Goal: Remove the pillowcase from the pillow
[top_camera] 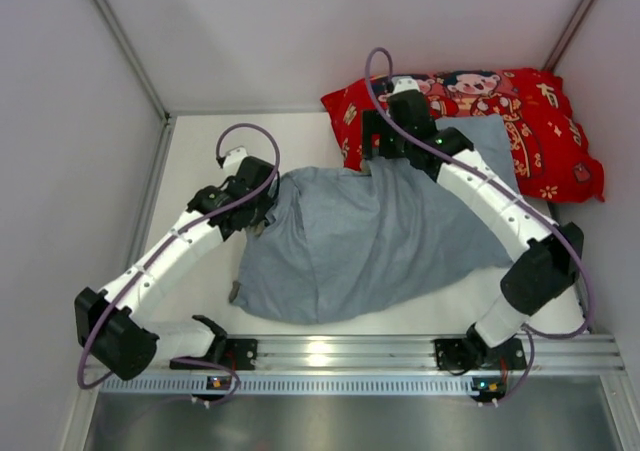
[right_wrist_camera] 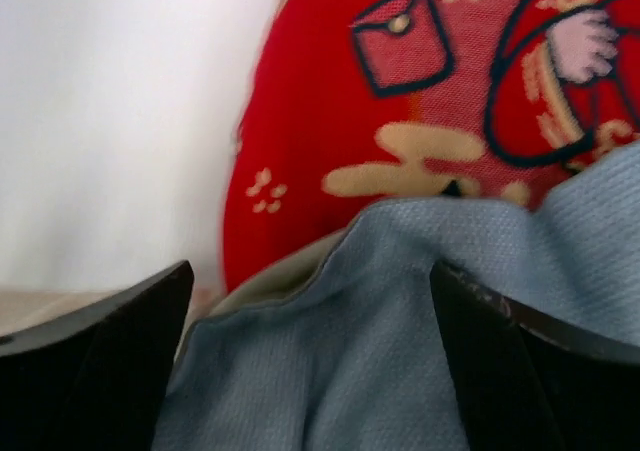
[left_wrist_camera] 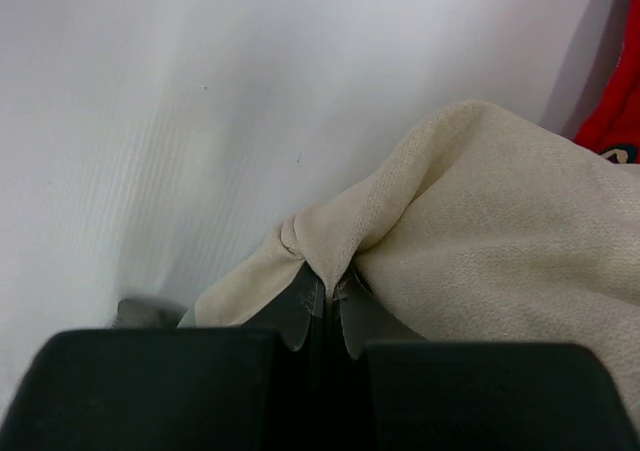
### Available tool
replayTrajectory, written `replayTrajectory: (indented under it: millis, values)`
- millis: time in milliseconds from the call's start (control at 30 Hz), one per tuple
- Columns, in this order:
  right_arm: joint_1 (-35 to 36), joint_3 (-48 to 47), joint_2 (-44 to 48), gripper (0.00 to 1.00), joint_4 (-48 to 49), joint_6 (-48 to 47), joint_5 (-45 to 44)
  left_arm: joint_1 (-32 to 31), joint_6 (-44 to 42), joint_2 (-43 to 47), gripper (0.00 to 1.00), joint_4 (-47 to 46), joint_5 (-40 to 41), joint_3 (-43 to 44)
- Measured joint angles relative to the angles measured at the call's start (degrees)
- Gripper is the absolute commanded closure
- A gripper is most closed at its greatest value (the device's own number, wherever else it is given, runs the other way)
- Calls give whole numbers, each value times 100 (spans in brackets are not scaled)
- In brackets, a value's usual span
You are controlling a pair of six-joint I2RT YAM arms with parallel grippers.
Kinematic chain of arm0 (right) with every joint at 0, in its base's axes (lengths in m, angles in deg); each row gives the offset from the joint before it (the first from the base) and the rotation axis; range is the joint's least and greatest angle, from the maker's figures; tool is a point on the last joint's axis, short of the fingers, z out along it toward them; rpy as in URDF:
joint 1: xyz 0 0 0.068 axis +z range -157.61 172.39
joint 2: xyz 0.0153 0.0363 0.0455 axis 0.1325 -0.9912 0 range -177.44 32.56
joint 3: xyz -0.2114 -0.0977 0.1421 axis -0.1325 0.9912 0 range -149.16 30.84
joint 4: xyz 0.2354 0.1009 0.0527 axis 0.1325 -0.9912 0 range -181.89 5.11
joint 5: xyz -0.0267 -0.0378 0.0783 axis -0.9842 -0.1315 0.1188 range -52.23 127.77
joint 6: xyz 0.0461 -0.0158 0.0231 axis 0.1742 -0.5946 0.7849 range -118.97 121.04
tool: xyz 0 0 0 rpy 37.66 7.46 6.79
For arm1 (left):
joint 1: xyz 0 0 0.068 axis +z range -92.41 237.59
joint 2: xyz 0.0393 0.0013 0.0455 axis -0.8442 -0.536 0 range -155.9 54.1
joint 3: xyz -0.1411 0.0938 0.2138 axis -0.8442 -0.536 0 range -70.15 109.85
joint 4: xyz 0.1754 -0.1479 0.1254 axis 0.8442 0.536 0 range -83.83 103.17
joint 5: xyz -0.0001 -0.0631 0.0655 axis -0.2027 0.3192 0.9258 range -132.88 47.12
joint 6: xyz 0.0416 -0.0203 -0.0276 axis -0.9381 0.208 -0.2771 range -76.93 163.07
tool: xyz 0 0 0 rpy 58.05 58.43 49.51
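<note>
Pillowcase (top_camera: 370, 241) bunched up, L gripper (left_wrist_camera: 325, 289) pinching it.
Jaws clamped on cream fold; R gripper (right_wrist_camera: 310, 271) spread wide, holding nothing, over blue-grey cloth by red pillow (top_camera: 545, 121).

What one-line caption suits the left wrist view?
Left gripper shut on a cream fold of the pillowcase, red pillow at far right.
</note>
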Motion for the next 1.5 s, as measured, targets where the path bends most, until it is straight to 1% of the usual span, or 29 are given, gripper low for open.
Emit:
replayTrajectory:
  millis: [67, 100, 133, 167, 233, 267, 333, 533, 633, 733, 833, 867, 1067, 1100, 1133, 1200, 1233, 1333, 1367, 1433, 1500]
  values:
    - [-90, 59, 214, 0, 15, 92, 442, 118, -87, 2, 100, -2, 0, 0]
    - [-216, 313, 463, 2, 258, 170, 953, 170, -125, 2, 100, -7, -22, 0]
    - [-323, 553, 699, 10, 391, 245, 1257, 229, -166, -9, 100, -17, -50, -2]
    - [-428, 789, 946, 12, 468, 297, 1493, 273, -195, -15, 100, -42, -85, -11]
    - [-505, 968, 1255, 8, 402, 356, 1641, 334, -225, -33, 100, -125, -127, -68]
    - [-409, 953, 1342, 1, 354, 315, 1513, 350, -232, -50, 100, -188, -155, -114]
    - [125, 787, 1379, 1, 238, 192, 1224, 374, -236, -90, 100, -326, -201, -203]
    - [2728, 713, 1379, 0, 7, 15, 140, 426, -236, -33, 100, -658, -282, -505]
    - [3639, 920, 1453, 0, -63, 57, -417, 446, -238, 142, 100, -715, -385, -640]
    - [3967, 1237, 1523, 0, -68, 175, -787, 450, -238, 411, 100, -758, -509, -809]
    - [3958, 1425, 1416, 5, -70, 295, -1191, 450, -234, 634, 100, -767, -678, -922]
    - [3958, 1436, 1329, 9, -55, 332, -1318, 450, -232, 697, 100, -776, -726, -953]
    - [3960, 1434, 581, 12, 85, 485, -2127, 461, -205, 1019, 100, -798, -920, -1156]
    - [3960, 1434, 511, 15, 105, 496, -2214, 461, -201, 1064, 100, -796, -946, -1185]
    - [3960, 1434, 448, 22, 114, 527, -2354, 461, -197, 1134, 100, -798, -979, -1222]
    - [3956, 1447, 413, 30, 118, 588, -2618, 461, -190, 1233, 100, -791, -992, -1257]
    - [3950, 1499, 442, 37, 153, 634, -2726, 461, -188, 1274, 100, -787, -992, -1259]
    - [3858, 1869, 678, 51, 286, 741, -2848, 461, -184, 1403, 100, -734, -1012, -1261]
    - [3777, 2057, 817, 66, 365, 789, -2835, 461, -184, 1451, 100, -710, -1027, -1261]
    - [3528, 2398, 1128, 81, 474, 876, -2734, 452, -184, 1547, 100, -667, -1088, -1261]
    - [3274, 2629, 1397, 82, 560, 953, -2592, 428, -177, 1628, 100, -651, -1185, -1261]
